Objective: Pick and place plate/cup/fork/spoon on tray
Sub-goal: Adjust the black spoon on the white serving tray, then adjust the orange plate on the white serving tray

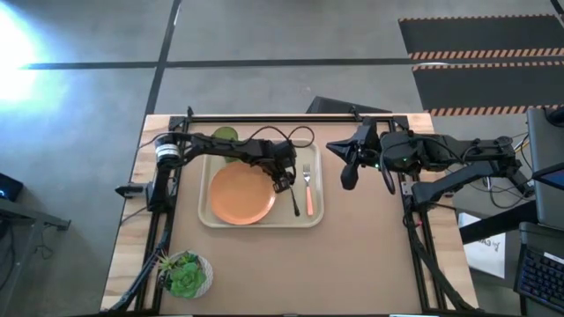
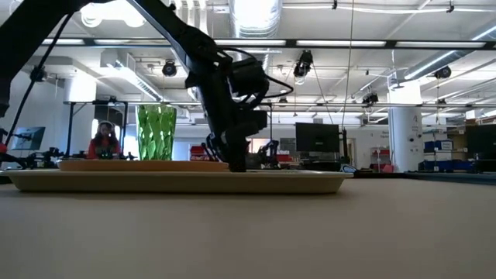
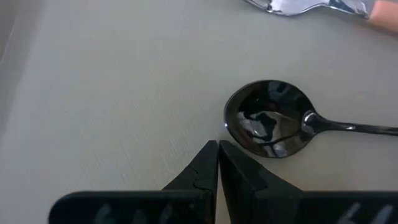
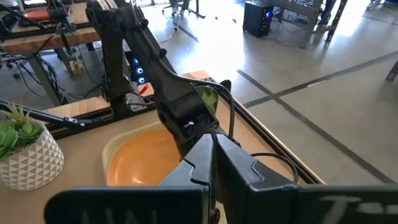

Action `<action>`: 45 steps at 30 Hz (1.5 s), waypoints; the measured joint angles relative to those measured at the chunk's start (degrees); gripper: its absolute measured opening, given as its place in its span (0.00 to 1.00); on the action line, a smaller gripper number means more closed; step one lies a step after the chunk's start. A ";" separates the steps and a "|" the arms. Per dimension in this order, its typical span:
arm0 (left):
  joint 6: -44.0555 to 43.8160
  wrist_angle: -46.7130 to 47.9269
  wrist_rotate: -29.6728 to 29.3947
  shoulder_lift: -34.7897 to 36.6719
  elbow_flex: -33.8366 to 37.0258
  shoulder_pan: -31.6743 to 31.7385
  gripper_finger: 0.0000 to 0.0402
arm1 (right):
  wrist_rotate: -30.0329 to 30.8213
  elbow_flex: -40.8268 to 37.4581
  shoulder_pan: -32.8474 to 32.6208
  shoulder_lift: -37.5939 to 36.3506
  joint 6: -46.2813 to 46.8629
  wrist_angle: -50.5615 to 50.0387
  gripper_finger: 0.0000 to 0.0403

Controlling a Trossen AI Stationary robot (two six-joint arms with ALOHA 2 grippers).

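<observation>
Evidently the spoon (image 3: 273,121) is light, rigid, slick polished metal; best pinched across its thin handle, not the oval bowl. It lies flat on the tray (image 1: 313,216), between plate (image 1: 241,195) and fork (image 1: 308,189). Left gripper (image 3: 217,163) hovers just beside its bowl, fingers closed and empty. Right gripper (image 1: 370,169) waits over the bare table, fingers closed.

Plate (image 1: 241,195): plain orange. Tray (image 1: 211,217): cream, unpatterned. Cup (image 2: 156,132): translucent green, wavy ribbed pattern. Fork (image 1: 307,187): silver tines, salmon-pink handle. Spoon (image 3: 268,119): dark glossy metal, mirror reflections in bowl. Left gripper (image 3: 217,163), right gripper (image 4: 211,155): black. Plant (image 1: 182,274): green leaves; bowl (image 4: 28,160): white, faceted diamond relief. Table (image 1: 352,255): tan. Floor (image 1: 282,44): grey, dark lines; mats (image 1: 485,62): black, orange-and-white striped edges
</observation>
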State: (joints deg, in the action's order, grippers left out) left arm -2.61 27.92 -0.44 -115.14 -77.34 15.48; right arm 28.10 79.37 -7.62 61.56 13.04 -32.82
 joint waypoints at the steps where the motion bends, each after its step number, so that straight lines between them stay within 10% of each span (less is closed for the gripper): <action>1: -0.02 -0.10 -0.02 -0.04 0.00 -0.06 0.00 | 0.00 0.00 0.00 0.00 0.02 -0.06 0.02; 30: -1.53 5.75 -1.03 8.55 -9.37 -4.06 0.00 | -0.01 0.00 0.00 0.36 3.53 -6.20 0.02; 45: -6.60 17.26 -42.65 42.91 -8.60 -22.74 0.00 | -6.43 -0.08 0.52 15.34 -0.04 -1.59 0.02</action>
State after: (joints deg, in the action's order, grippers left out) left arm -9.22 45.19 -43.09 -72.23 -85.94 -7.27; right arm 21.66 79.30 -7.09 76.90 13.00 -34.42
